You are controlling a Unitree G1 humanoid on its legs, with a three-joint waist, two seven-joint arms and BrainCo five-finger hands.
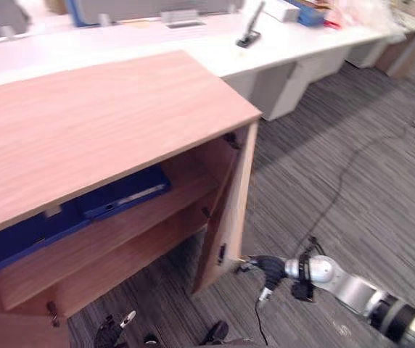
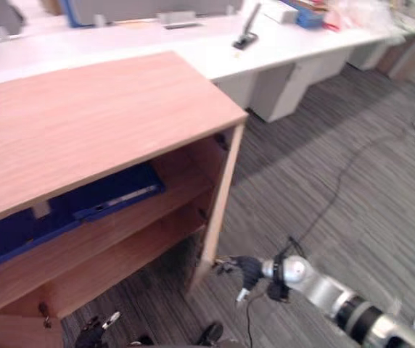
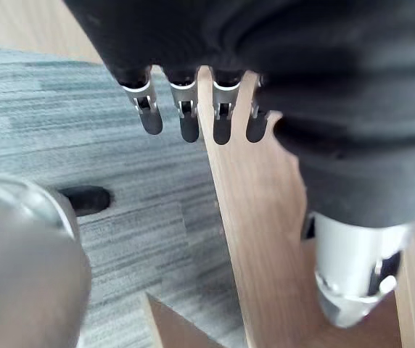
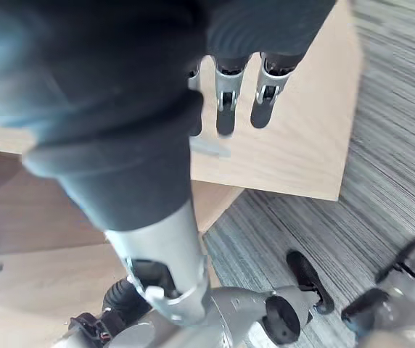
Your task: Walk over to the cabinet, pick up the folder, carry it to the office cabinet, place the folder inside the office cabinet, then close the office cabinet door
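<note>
1. Folder point(image 1: 120, 194): blue, lying flat on the upper shelf point(image 1: 149, 217) inside the office cabinet point(image 1: 84, 123), well back from the shelf's front edge. The placing looks done, and closing the door is the step in hand.
2. The door point(image 1: 231, 210) stands swung out, nearly edge-on to the head camera. The right hand point(image 1: 264, 268) is up at its free top corner.
3. In the right wrist view its fingers point(image 4: 226, 109) are straight and side by side, tips toward the door's face, gripping nothing.
4. To close it well, I judge a flat push with straight fingers on the outer face is best. It should land near the free edge and away from the hinges, follow the arc through, and pull clear before the door meets the frame.
5. The left hand point(image 1: 109, 332) hangs low by the cabinet's base. Its fingers point(image 3: 186, 109) are straight and loosely spread, empty, beside a wooden panel edge.
6. Nothing sticks out past the shelf to block the door.
7. Behind stands a long white desk point(image 1: 120, 36) with a small black object point(image 1: 249, 32) on it, and grey carpet point(image 1: 352, 181) lies to the right.
</note>
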